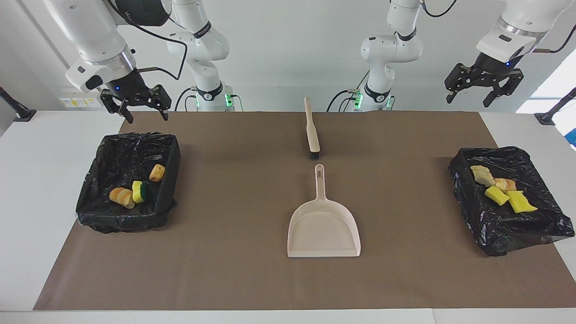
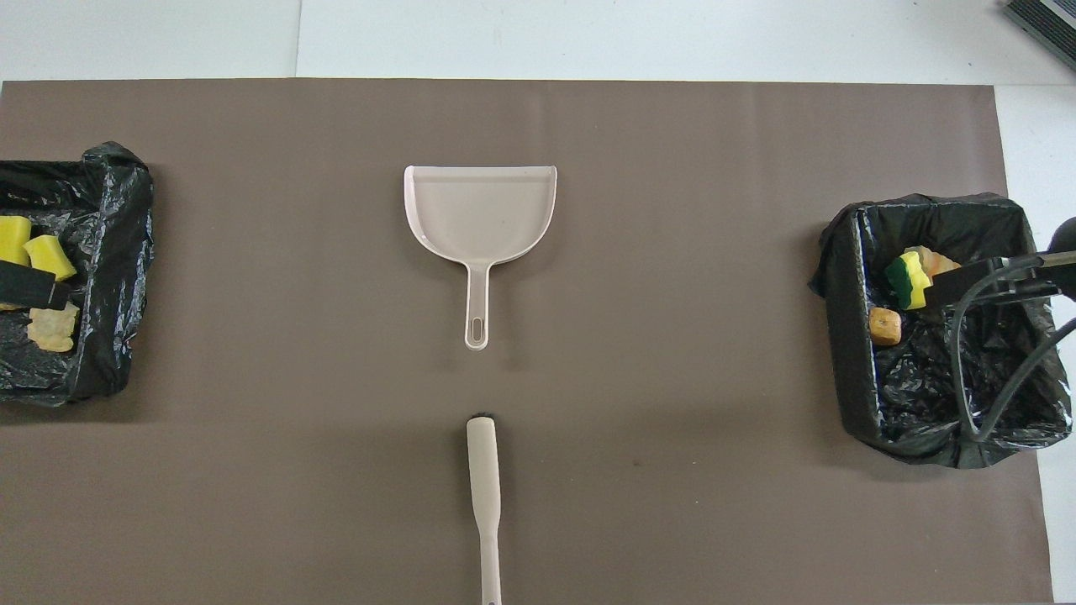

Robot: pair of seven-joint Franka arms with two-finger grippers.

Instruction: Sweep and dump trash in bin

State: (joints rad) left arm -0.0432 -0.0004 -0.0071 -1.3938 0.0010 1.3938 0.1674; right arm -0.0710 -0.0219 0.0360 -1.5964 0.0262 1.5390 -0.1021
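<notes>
The trash lies in two black-lined bins. In the bin (image 1: 121, 220) at the right arm's end are a tan chunk (image 1: 157, 172), a green-and-yellow sponge wedge (image 2: 908, 280) and an orange-brown chunk (image 1: 121, 197). The bin (image 1: 477, 216) at the left arm's end holds two yellow sponge bits (image 1: 521, 202) and two bread-like chunks (image 1: 481, 175). My right gripper (image 1: 148, 118) hangs open and empty over its bin. High above the table by the bin at its own end, my left gripper (image 1: 469, 102) is open and empty.
A beige dustpan (image 1: 324, 225) lies mid-mat, empty, its handle pointing toward the robots. A beige brush (image 1: 311, 130) with black bristles lies in line with it, nearer to the robots. Brown mat (image 2: 672, 378) covers the table between the bins.
</notes>
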